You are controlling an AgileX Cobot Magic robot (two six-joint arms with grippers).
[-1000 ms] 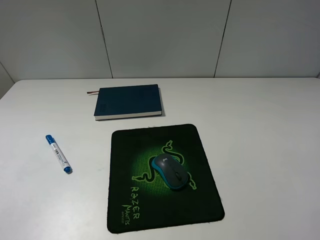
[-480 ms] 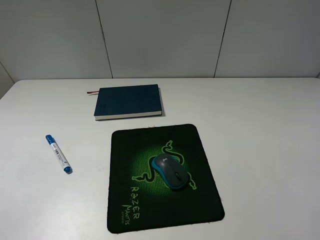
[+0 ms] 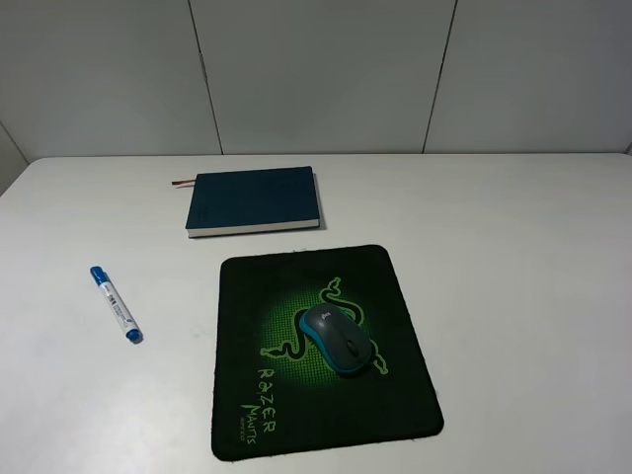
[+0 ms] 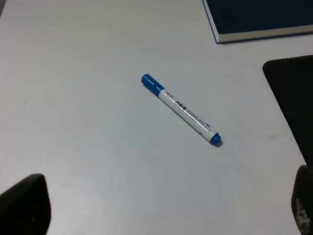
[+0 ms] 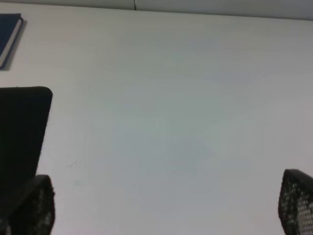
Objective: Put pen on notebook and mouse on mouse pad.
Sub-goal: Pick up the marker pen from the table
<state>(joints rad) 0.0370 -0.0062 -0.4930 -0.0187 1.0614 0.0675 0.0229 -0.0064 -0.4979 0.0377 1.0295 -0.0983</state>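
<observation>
The pen (image 3: 117, 304) lies flat on the white table at the left, apart from the notebook (image 3: 255, 199), which lies closed at the back. The mouse (image 3: 336, 338) rests on the mouse pad (image 3: 247, 296) near its green emblem. Neither arm shows in the high view. In the left wrist view the pen (image 4: 182, 109) lies out ahead of my left gripper (image 4: 164, 215), open and empty, with the notebook (image 4: 259, 17) and the mouse pad (image 4: 293, 98) at the edges. My right gripper (image 5: 164, 210) is open over bare table beside the mouse pad (image 5: 19, 132).
The white table (image 3: 523, 296) runs wide to the right of the pad. A pale panelled wall (image 3: 316, 69) stands behind the table's back edge. A corner of the notebook (image 5: 7, 39) shows in the right wrist view.
</observation>
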